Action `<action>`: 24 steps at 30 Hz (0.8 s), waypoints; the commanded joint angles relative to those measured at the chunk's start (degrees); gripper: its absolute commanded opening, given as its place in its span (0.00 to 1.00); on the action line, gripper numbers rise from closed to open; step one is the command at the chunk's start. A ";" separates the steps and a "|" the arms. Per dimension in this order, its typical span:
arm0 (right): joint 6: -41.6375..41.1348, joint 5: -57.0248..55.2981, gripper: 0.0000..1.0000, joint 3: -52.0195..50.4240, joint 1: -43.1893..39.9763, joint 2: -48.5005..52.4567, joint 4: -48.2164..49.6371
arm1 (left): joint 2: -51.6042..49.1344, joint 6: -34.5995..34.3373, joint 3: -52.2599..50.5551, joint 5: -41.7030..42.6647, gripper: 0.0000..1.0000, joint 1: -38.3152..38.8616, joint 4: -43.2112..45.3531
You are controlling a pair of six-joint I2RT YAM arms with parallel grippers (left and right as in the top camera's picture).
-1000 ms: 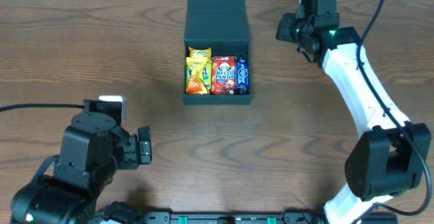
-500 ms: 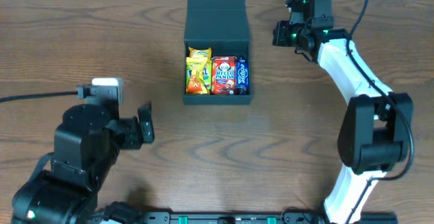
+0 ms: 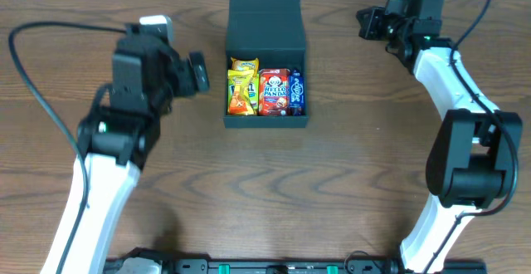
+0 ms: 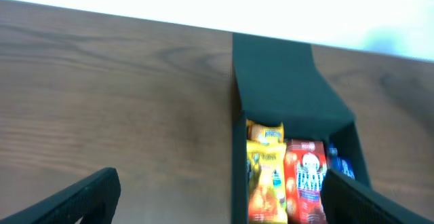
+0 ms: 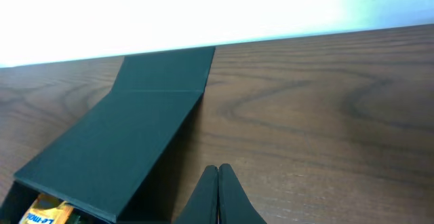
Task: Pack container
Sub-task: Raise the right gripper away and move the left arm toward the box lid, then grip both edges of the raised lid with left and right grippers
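Currently, container: mid-table toward the far side, open, with its flap laid back flat on the wood.
Contents: snacks fill most of the box, with one packet behind the others at the back left. I can't tell whether their tops clear the rim.
Left gripper: just beside the container's left wall, not touching. The wrist view shows its jaws spread wide and empty.
Right gripper: off to the right of the flap and apart from it, jaws pressed together on nothing.
Handling (judged): it is cardboard, so light even when loaded. The walls are fairly stiff, and the flap is thin and will bend at the hinge. The matte skin should not slip in the pads. The container will likely skate on the table if pushed.
Hold (judged): pinch the flap's free far edge to swing it over. Brace a side wall with the other arm, and avoid squeezing mid-wall, which could dent.
Edges: the flap's end lies near the table's far edge, leaving little room behind it.
Room: there is bare wood left, right and in front of the container, and side approaches look unobstructed.
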State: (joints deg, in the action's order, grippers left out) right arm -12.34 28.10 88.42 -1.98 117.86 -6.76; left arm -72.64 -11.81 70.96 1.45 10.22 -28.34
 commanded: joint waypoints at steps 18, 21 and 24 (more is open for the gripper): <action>-0.94 10.23 0.01 -0.04 2.99 0.24 -5.64 | -36.06 -9.81 13.62 42.91 1.00 -18.10 24.02; -1.99 7.93 0.01 -0.04 4.44 0.26 -5.68 | -42.42 -11.02 20.68 46.84 1.00 -18.08 23.85; -4.72 5.75 0.01 -0.04 5.27 0.72 -4.98 | -48.26 -13.33 27.39 48.92 0.91 -18.01 22.51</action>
State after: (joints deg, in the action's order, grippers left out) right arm -14.55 35.55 88.42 2.59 117.93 -12.12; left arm -117.16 -22.83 93.62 45.82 -7.75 -5.10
